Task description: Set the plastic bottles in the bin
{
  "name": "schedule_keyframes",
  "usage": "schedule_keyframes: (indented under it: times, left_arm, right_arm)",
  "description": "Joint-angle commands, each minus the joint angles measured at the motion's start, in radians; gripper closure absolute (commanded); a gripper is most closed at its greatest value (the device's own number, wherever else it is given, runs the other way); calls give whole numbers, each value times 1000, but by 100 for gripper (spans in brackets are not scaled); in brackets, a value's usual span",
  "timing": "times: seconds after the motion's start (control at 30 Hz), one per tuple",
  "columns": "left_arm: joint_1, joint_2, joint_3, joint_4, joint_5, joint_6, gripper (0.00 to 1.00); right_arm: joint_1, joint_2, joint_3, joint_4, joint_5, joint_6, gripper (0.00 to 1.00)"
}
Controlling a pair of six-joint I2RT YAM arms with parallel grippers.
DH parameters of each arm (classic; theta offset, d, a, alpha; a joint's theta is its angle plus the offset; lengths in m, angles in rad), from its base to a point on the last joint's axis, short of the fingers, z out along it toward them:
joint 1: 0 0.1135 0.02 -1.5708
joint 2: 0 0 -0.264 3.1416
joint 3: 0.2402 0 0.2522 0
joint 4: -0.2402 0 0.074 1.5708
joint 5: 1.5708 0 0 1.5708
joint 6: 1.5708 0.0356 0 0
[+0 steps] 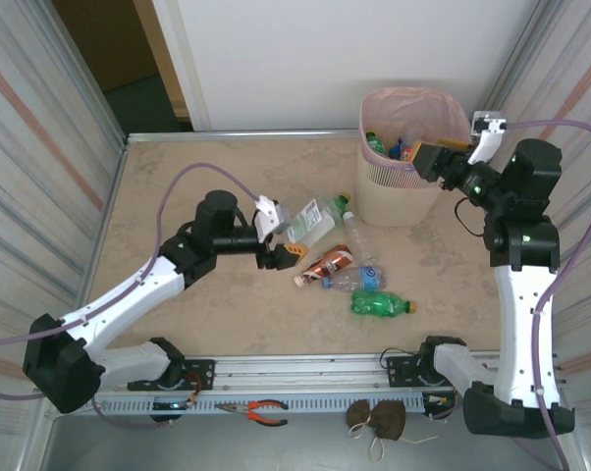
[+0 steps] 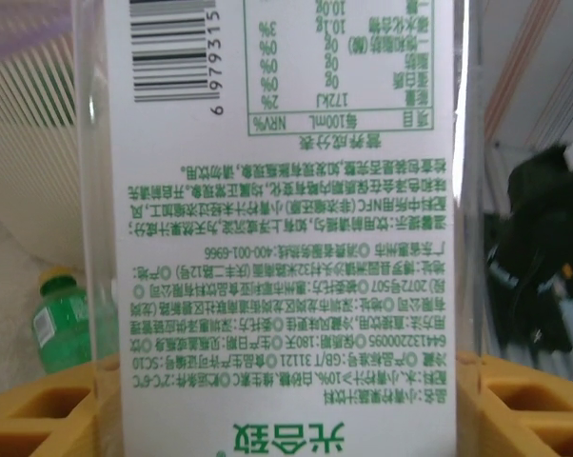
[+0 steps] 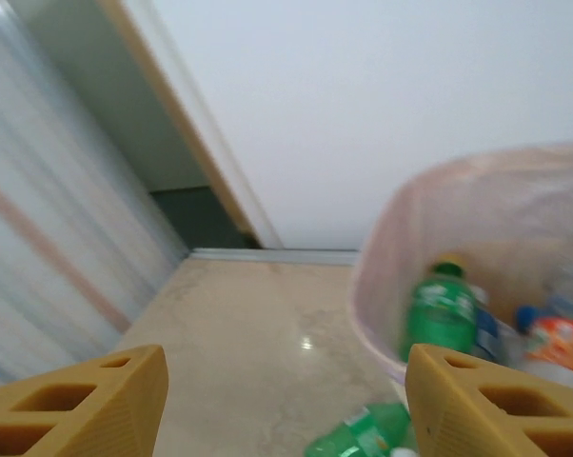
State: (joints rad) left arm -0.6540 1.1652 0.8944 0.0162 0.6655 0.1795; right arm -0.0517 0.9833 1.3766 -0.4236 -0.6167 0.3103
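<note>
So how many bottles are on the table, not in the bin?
5, besides the white-labelled bottle between the left fingers: a green one by the bin, a clear one, a brown one, a blue-labelled one, a green one nearest. Others may be hidden.

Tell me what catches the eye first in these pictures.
The left gripper grips a white-labelled bottle covered in green print. At the far right of the table, the beige bin with its pink liner already holds several bottles, and the open, empty right gripper hovers by its rim. A few loose bottles lie mid-table, among them a bright green one.
</note>
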Motion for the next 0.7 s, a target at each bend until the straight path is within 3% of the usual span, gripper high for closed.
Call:
schedule_keyframes:
  times: [0.0, 0.23, 0.67]
  left_arm:
    - [30, -24, 40, 209, 156, -193, 52]
    - [37, -3, 144, 395, 265, -364, 53]
    - [34, 4, 249, 557, 316, -527, 54]
  right_arm:
    - [72, -32, -34, 190, -109, -1, 32]
    - [303, -43, -70, 318, -137, -79, 26]
    - [637, 13, -73, 514, -135, -111, 11]
